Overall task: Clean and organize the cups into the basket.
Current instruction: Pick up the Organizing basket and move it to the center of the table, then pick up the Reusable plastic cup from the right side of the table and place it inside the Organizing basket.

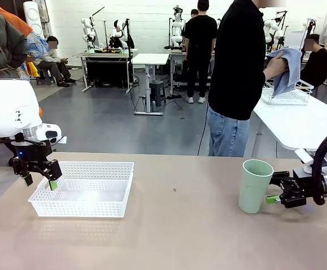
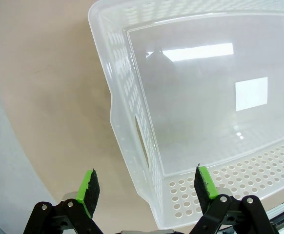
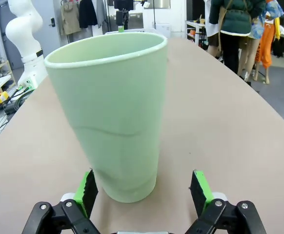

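The right gripper point(image 1: 274, 188), jaws spread wide, brackets the foot of a mint-green cup point(image 1: 255, 185) standing upright at the right of the table point(image 1: 180, 236). One pad sits just beside the base, contact impossible to judge. The left gripper point(image 1: 40, 182), also spread, straddles the left end wall of the white basket point(image 1: 85, 211), well apart from the cup. On the far side, a person's hand point(image 1: 276, 68) wraps a blue-grey cloth point(image 1: 290, 70); whatever it covers is hidden.
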Controlling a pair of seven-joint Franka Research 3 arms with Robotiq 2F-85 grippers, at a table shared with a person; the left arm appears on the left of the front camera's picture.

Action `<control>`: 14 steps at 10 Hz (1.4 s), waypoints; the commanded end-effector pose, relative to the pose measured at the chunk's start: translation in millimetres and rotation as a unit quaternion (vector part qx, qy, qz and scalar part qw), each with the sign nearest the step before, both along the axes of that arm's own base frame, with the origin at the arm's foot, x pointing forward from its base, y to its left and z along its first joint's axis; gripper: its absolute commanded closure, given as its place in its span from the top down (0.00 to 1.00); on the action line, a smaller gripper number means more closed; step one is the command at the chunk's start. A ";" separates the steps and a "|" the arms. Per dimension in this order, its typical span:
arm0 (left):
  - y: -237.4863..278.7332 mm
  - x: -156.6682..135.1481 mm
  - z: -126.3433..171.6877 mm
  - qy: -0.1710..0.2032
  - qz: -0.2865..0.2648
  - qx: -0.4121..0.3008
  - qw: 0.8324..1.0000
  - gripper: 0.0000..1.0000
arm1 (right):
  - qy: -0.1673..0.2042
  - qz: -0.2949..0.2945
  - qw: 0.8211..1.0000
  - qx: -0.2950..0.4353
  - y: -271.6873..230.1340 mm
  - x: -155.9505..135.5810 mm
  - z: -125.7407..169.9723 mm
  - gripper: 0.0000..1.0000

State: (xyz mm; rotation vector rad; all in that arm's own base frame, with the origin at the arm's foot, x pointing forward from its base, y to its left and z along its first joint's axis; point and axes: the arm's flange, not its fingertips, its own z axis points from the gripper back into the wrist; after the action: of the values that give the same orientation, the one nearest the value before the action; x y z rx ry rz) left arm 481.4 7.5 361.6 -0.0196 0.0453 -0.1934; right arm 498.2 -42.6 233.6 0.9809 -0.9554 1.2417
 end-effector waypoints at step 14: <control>-3.8 8.9 -41.6 0.014 0.040 0.010 0.999 1.00 | 0.038 0.039 0.999 0.003 53.1 16.5 -11.2 1.00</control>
State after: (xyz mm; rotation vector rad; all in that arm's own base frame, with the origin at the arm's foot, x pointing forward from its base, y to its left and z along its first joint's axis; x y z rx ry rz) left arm 486.5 6.2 320.5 -0.0192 0.0874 -0.1334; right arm 508.5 2.0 224.1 1.0445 -0.8935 1.2718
